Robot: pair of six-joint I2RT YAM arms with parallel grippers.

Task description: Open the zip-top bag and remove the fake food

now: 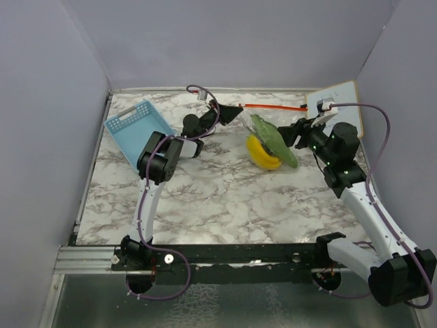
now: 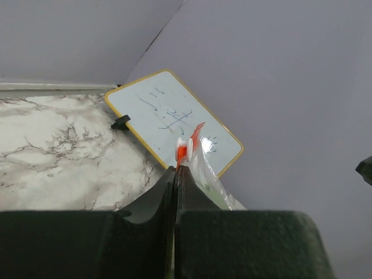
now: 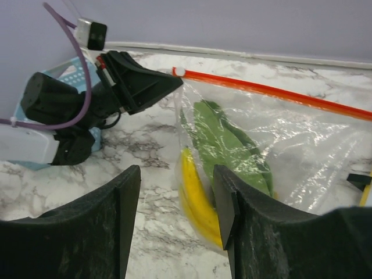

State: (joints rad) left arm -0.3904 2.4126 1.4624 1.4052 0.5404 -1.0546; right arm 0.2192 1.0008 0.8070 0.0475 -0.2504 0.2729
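The zip-top bag (image 1: 283,123) hangs stretched above the table, its orange-red strip (image 1: 273,106) running left to right. My left gripper (image 1: 239,109) is shut on the strip's left end by the white slider (image 2: 185,148); the right wrist view shows this too (image 3: 177,81). Inside the bag (image 3: 302,145) are a long green leafy piece (image 3: 221,139) and a yellow piece (image 3: 197,197); both also show from the top, green (image 1: 273,140) and yellow (image 1: 263,157). A dark piece shows between them. My right gripper (image 1: 295,134) is open (image 3: 177,192) just beside the bag's lower part, holding nothing.
A light-blue mesh basket (image 1: 136,130) lies at the back left, behind my left arm. A small yellow-framed whiteboard (image 1: 338,102) leans at the back right wall, and it also shows in the left wrist view (image 2: 174,116). Grey walls close the back and both sides.
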